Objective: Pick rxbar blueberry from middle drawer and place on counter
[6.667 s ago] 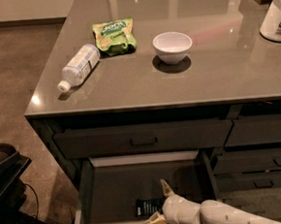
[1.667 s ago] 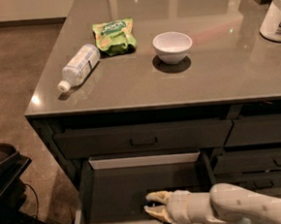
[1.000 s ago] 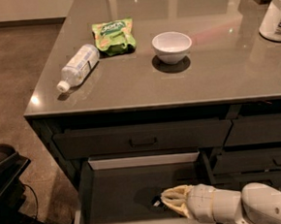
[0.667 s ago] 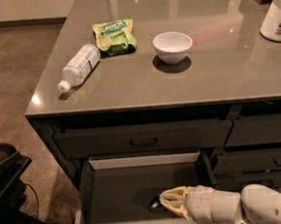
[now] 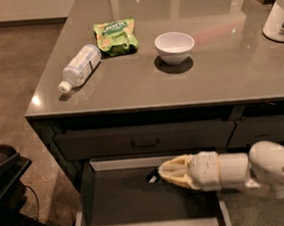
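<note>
The middle drawer stands open below the counter, with a grey floor and a pale back rim. My gripper reaches in from the right, above the drawer's back part. Its cream fingers are pressed together on the rxbar blueberry. Only a small dark end of the bar with a white mark shows at the fingertips. The bar is lifted off the drawer floor.
On the counter lie a water bottle, a green snack pouch, a white bowl and a white container at the far right. A closed drawer front with a black handle sits just above the gripper. A black object stands at the left.
The gripper has closed on the bar on the drawer floor and risen with it toward the drawer's back edge. The counter objects have not moved.
</note>
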Robot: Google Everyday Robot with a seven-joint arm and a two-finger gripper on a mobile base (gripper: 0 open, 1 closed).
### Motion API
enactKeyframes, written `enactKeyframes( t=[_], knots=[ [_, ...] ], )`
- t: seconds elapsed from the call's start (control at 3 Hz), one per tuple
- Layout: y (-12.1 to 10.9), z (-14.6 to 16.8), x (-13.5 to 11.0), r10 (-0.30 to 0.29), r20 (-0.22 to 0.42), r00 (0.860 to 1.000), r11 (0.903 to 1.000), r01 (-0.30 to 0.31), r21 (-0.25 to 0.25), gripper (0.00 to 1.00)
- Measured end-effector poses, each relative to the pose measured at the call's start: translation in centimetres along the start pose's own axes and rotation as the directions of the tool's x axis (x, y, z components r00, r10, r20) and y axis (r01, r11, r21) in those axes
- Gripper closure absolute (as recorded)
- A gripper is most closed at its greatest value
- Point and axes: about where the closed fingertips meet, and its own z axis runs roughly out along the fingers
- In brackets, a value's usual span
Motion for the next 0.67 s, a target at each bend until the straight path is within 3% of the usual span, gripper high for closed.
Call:
enactKeyframes(
  t=[0.33,0.67],
  knots=[
    [-1.58,-2.90,-9.76,-0.145,0.019,0.989,0.9888,0.146,-0.033,1.00],
    [-1.58,-2.89,-9.77,-0.145,0.019,0.989,0.9887,0.146,-0.033,1.00]
  ],
)
